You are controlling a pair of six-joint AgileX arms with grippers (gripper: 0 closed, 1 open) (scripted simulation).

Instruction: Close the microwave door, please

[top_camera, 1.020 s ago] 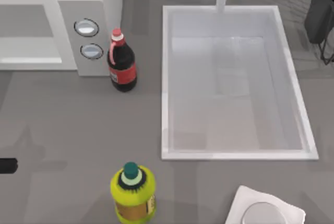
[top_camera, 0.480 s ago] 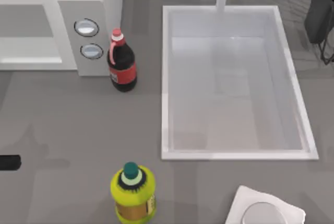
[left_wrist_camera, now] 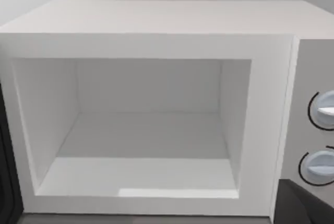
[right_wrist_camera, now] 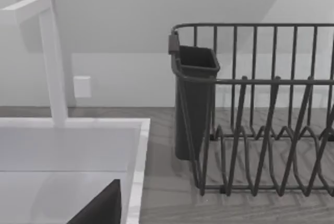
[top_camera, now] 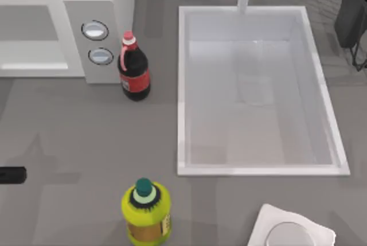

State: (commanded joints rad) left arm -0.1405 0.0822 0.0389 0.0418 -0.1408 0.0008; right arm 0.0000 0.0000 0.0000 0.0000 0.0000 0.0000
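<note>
The microwave (top_camera: 63, 28) is sitting at the back left of the table, its grey control panel (top_camera: 94, 42) with two round dials facing forward, and in the left wrist view its cavity (left_wrist_camera: 141, 130) is standing open and white inside. The microwave door (left_wrist_camera: 8, 166) is showing as a dark strip at the cavity's hinge side in the left wrist view, swung away from the opening; how far it is swung cannot be told. A small dark piece of the left arm (top_camera: 12, 175) is poking in at the left edge of the table in the top view, well apart from the microwave front; whether the left claw is released or clenched cannot be told. A dark cola bottle (top_camera: 133, 68) with a red label is standing just beside the control panel's right corner. A yellow-green bottle (top_camera: 146, 211) is standing near the front edge. The white sink (top_camera: 183, 85) is occupying the right half of the table, with a tap (right_wrist_camera: 52, 57) at its back. A dark wire dish rack (right_wrist_camera: 261, 119) with a cutlery cup (right_wrist_camera: 195, 98) is standing at the far right, beside the sink. A white plate (top_camera: 269, 220) is lying at the front right. The right claw's state cannot be told either.
</note>
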